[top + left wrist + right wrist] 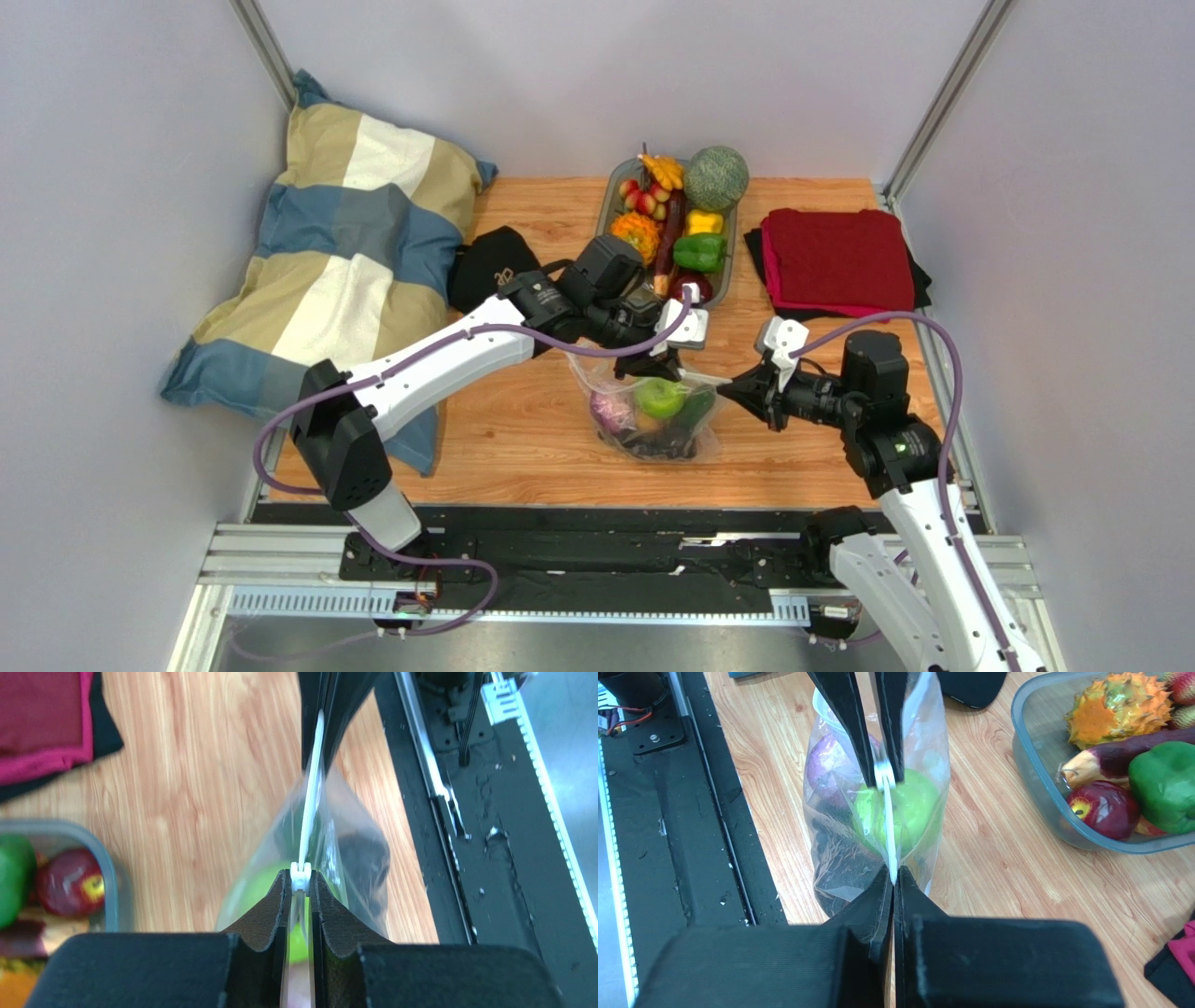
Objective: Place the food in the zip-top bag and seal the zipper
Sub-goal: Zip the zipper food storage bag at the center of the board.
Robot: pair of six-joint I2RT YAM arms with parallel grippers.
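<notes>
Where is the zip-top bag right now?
In the top view the zip-top bag is mid-table, pinched between left gripper and right gripper, nearer than the grey tray.

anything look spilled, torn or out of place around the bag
Nothing stands out. The zip-top bag is held upright with food inside, its zipper pinched by the left claw and the right claw; the grey tray sits level, nothing spilled.
</notes>
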